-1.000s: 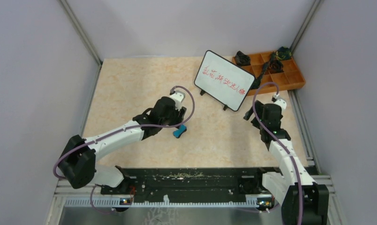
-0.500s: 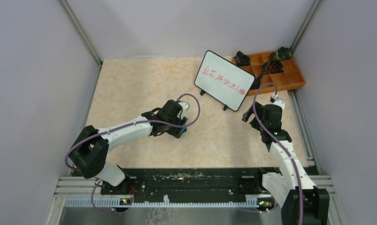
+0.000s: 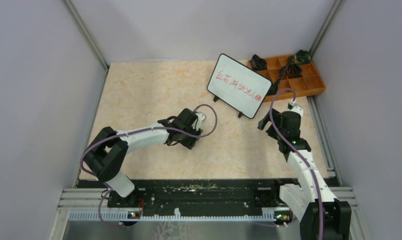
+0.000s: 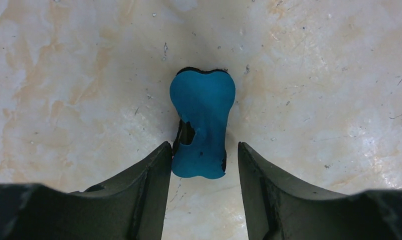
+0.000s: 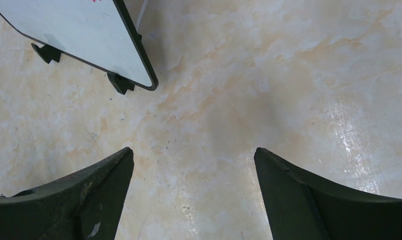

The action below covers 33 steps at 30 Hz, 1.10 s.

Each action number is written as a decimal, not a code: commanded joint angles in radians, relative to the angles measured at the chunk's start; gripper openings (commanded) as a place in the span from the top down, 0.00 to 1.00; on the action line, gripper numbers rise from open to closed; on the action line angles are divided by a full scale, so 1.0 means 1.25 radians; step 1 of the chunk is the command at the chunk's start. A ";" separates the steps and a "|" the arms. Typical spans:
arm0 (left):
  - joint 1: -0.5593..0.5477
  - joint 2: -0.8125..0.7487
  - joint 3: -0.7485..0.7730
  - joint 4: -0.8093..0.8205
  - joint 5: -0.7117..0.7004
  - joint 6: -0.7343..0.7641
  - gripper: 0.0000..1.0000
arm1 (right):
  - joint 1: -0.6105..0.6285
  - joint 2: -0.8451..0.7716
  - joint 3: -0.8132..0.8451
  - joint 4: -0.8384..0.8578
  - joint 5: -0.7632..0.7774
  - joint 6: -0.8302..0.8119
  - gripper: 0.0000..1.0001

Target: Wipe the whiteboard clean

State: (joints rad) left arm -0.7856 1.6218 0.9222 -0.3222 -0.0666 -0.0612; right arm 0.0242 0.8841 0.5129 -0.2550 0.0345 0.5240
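1. marbled beige tabletop [image 3: 139,95] between grey walls; the whiteboard [image 3: 237,85] stands on its feet at the far right, just in front of the orange tray [image 3: 311,86]. red handwriting runs across its face, so nothing is wiped yet, as far as you can see.
2. your left gripper [image 4: 203,150] is down at the middle of the table, jaws narrowed around a blue eraser [image 4: 201,120]. one finger looks to touch it and the other shows a thin gap, so i'd judge it not yet gripped.
3. your right gripper [image 5: 194,152] hangs near the board's lower corner, jaws spread wide, holding nothing.
4. left to do: clamp the eraser, carry it to the board, wipe off all the red writing. you're at the very start.
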 commanded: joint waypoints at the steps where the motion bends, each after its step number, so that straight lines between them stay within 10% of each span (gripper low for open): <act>1: -0.004 0.012 0.032 0.025 0.008 0.023 0.43 | 0.004 -0.009 0.033 0.025 -0.007 -0.009 0.10; 24: -0.004 0.076 0.077 0.023 -0.012 0.048 0.48 | 0.004 -0.012 0.025 0.037 -0.019 -0.007 0.11; 33: -0.003 0.084 0.076 0.019 -0.017 0.047 0.66 | 0.004 -0.013 0.021 0.038 -0.014 0.000 0.12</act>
State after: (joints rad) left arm -0.7856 1.7149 1.0023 -0.2920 -0.0807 -0.0154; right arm 0.0242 0.8841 0.5129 -0.2535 0.0147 0.5240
